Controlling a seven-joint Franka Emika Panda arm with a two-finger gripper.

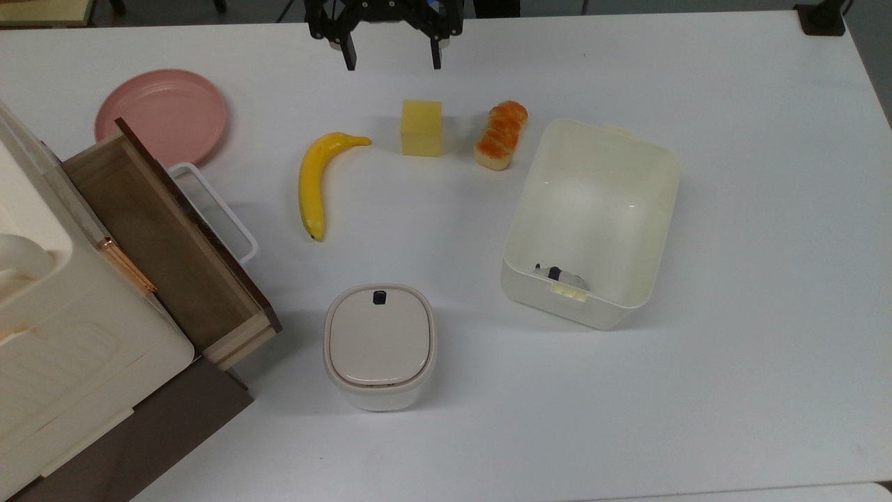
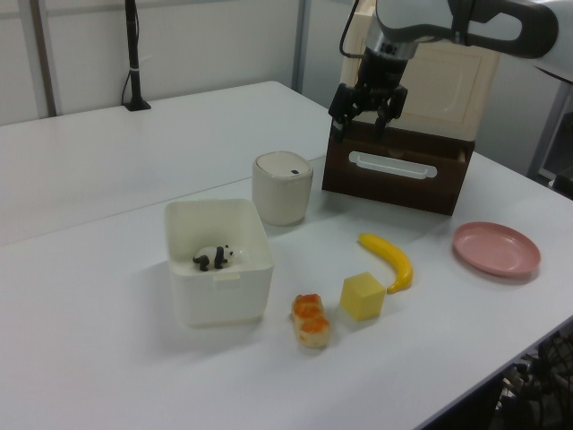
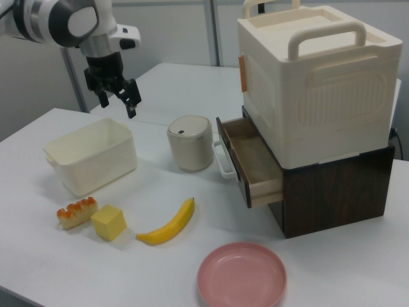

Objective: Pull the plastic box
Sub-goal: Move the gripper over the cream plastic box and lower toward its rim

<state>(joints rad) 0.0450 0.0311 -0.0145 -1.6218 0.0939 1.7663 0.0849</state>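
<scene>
White surface (image 1: 752, 390) fills the top view, with things spread across it. At the far left of the top view a cream cabinet (image 1: 42, 335) stands with its wooden drawer (image 1: 160, 244) pulled open, and a pink plate (image 1: 162, 116) lies just above it in the upper left. To the right of the drawer a banana (image 1: 315, 180) lies curved, and a lidded bin (image 1: 380, 346) with a dark button stands in the lower middle. At the top middle the tool (image 1: 391, 57) hangs over the surface, its fingers (image 1: 348, 58) spread apart and holding nothing. Below it sits a yellow cube (image 1: 421, 127), then a bread roll (image 1: 500, 134) just to the cube's right. Right of centre the plastic box (image 1: 592, 216) rests on the surface, open-topped, its upper left corner near the roll, well apart from the tool. A small panda figure (image 2: 213, 257) lies inside it in the left view
</scene>
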